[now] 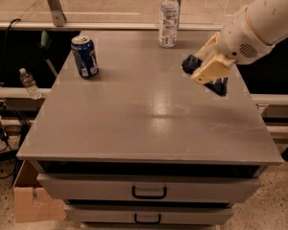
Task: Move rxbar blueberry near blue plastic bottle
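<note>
While clamping rxbar blueberry [220,86], tool [209,74] hovers over table [134,119].

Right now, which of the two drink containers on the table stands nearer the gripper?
The blue plastic bottle at the back edge of the table; the blue soda can stands far left. The gripper, over the right side, holds the rxbar blueberry.

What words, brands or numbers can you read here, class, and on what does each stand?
The blue plastic bottle: label print too blurred to read.
The blue soda can: markings too blurred to read.
The rxbar blueberry, gripped by the claw above the table at its right side: print unreadable.
</note>
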You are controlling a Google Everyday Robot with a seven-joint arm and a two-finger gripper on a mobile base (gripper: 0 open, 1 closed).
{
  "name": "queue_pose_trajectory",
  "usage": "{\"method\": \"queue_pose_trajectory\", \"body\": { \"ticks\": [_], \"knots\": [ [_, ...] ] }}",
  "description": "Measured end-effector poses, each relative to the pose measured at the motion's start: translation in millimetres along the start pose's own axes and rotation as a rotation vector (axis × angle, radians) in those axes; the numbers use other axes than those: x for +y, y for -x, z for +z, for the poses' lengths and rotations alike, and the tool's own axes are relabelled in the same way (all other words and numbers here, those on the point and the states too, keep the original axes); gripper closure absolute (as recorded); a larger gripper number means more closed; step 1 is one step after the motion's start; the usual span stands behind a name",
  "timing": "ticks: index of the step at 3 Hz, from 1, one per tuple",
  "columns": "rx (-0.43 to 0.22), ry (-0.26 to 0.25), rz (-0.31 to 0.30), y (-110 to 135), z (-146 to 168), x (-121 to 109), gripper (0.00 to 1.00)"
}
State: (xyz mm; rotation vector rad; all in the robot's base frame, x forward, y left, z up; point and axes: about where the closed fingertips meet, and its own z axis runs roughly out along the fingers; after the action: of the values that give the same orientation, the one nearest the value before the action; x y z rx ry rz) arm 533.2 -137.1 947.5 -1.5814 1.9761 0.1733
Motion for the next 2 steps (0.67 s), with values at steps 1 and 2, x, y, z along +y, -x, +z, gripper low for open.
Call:
{"method": "queue_pose_trajectory", "body": {
  "ticks": [1, 2],
  "knots": [
    [0.001, 0.003, 0.005, -0.9, 1.3, 1.2, 1.0],
    [0.002, -0.089, 0.035, -6.9, -0.5, -20.7, 1.0]
  ]
}}
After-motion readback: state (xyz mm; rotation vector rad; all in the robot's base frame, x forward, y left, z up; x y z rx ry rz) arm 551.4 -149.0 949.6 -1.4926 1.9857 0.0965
